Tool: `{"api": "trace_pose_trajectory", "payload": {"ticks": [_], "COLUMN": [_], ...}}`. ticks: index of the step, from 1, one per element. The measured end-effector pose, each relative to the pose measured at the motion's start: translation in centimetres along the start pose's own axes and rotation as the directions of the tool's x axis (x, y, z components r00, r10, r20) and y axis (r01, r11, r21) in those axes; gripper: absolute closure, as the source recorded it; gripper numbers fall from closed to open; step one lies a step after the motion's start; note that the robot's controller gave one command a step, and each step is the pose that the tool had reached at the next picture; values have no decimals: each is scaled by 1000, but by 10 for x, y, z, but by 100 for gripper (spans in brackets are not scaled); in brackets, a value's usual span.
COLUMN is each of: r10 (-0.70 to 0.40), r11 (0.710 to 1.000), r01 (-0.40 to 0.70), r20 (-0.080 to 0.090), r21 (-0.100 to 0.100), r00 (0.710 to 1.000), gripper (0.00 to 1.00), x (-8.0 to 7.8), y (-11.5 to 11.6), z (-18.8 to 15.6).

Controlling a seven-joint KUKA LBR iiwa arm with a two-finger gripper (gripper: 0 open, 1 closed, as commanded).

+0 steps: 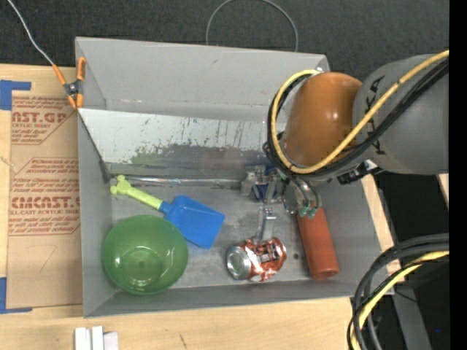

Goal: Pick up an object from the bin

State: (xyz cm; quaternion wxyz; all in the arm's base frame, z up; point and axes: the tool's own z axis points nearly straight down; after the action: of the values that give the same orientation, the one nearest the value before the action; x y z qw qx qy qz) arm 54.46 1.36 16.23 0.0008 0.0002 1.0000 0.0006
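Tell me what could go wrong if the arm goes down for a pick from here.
1. The gripper hangs by the crushed red and silver can; its crumpled surface may slip out of a grasp.
2. The red cylinder lies close beside the can, so a descent might knock it or catch both.
3. The can lies near the bin's front wall, so a push could jam it there.

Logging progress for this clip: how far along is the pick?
Nothing looks picked yet: the green bowl, blue scoop, crushed can and red cylinder all lie on the bin floor. In hand: the tool is low in the bin, just above the crushed can. Left: gripping one thing and lifting it out.
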Motion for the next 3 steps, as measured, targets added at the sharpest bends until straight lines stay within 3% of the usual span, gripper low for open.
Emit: {"api": "trace_pose_trajectory", "payload": {"ticks": [1,2,3], "r10": [0,-56,96], "r11": [1000,998,995], "r01": [0,56,-96], "r20": [0,5,0], "r21": [0,0,-1], "r00": [1000,998,995], "gripper": [0,0,100], "x": [0,20,54], "y": [0,-2,-44], "z": [0,78,84]}}
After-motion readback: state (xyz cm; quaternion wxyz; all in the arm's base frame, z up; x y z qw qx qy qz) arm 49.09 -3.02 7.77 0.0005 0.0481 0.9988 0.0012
